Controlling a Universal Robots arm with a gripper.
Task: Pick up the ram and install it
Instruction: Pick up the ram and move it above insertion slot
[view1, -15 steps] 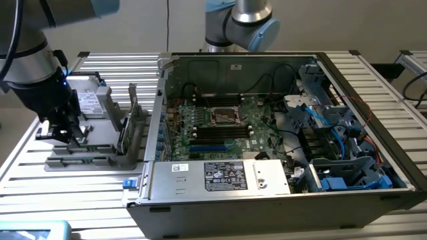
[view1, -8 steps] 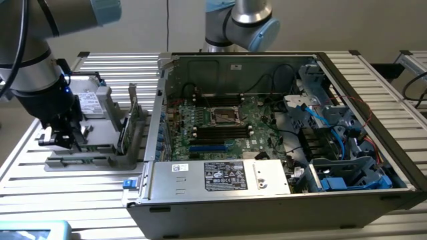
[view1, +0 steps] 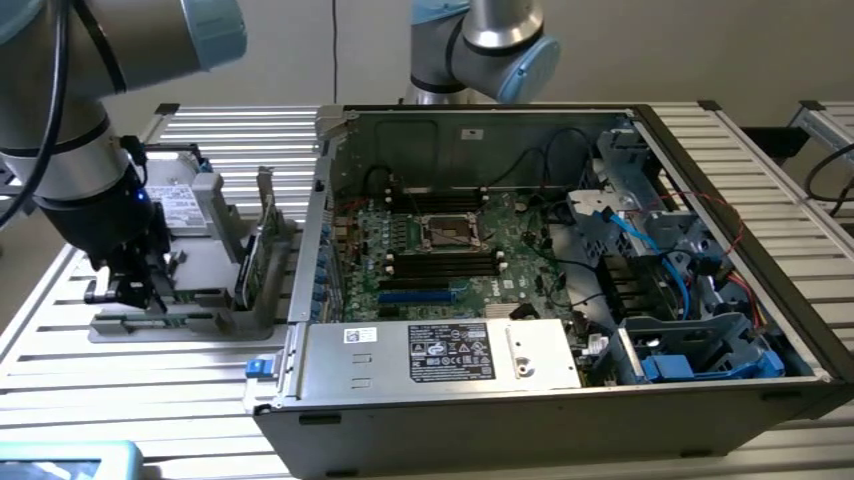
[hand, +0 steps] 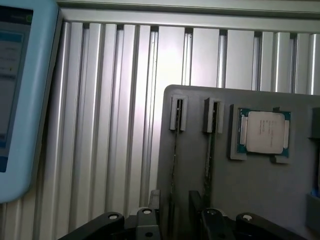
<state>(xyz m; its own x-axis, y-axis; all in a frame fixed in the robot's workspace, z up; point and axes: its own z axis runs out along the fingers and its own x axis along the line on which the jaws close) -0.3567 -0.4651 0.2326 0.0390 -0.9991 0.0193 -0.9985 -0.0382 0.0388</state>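
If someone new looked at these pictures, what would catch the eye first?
The open computer case stands in the middle of the exterior view, its green motherboard bare. At that view's left, the gripper hangs low over a grey parts holder, where a processor chip sits in its recess.

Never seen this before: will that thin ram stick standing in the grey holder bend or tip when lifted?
The ram shows as a thin, straight edge, so probably stiff and light. Propped upright by slots in the grey holder, it would likely topple unsupported.
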